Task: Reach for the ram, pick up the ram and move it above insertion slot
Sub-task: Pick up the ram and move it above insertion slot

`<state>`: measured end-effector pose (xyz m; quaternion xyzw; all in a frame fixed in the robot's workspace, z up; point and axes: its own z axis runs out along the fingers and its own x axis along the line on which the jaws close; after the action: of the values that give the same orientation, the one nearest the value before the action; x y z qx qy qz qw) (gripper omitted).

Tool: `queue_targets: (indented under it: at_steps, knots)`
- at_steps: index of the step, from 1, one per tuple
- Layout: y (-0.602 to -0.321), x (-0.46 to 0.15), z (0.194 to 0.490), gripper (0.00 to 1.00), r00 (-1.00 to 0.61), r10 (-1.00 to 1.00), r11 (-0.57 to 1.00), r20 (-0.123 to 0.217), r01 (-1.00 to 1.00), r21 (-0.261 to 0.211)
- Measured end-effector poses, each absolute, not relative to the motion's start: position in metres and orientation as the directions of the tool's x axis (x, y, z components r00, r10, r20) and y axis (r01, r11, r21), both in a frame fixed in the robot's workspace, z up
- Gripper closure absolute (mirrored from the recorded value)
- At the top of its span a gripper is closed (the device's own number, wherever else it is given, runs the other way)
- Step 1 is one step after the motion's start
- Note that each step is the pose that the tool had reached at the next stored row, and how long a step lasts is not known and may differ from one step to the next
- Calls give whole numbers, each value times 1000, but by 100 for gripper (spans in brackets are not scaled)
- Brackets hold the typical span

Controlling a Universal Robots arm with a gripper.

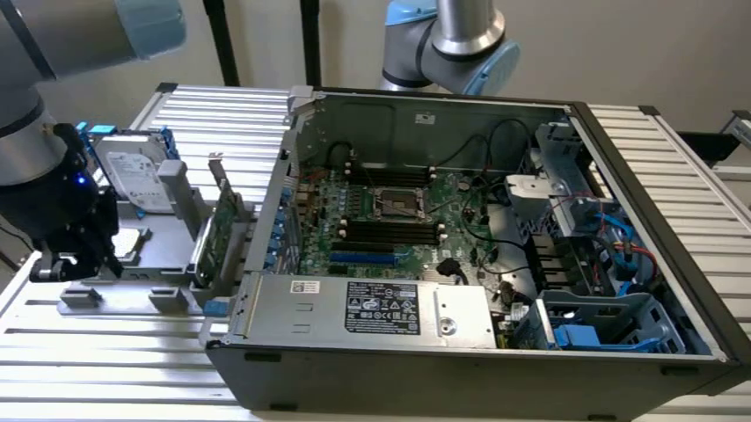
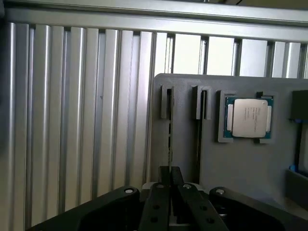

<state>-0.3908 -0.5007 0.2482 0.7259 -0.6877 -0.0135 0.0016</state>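
Grasping step, by the look of it: gripper (image 2: 170,175) jaws nearly together, with nothing between them, above the gray holder (image 2: 185,149).

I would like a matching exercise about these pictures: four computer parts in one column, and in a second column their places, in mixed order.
Things:
1. hard drive
2. power supply
3. processor chip
4. motherboard

Places:
A. flat on the floor of the open computer case
B. lying in a square pocket of the gray holder
C. standing on edge outside the case, on the exterior view's left
D. inside the case, along the wall nearest the exterior camera, with a label on top

Pairs: 1-C, 2-D, 3-B, 4-A
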Motion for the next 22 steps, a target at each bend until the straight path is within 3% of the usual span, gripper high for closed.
queue_targets:
  at_steps: [22]
  knots:
    - [-501,-321,349,87,54,-998,-54,-17,-998,22]
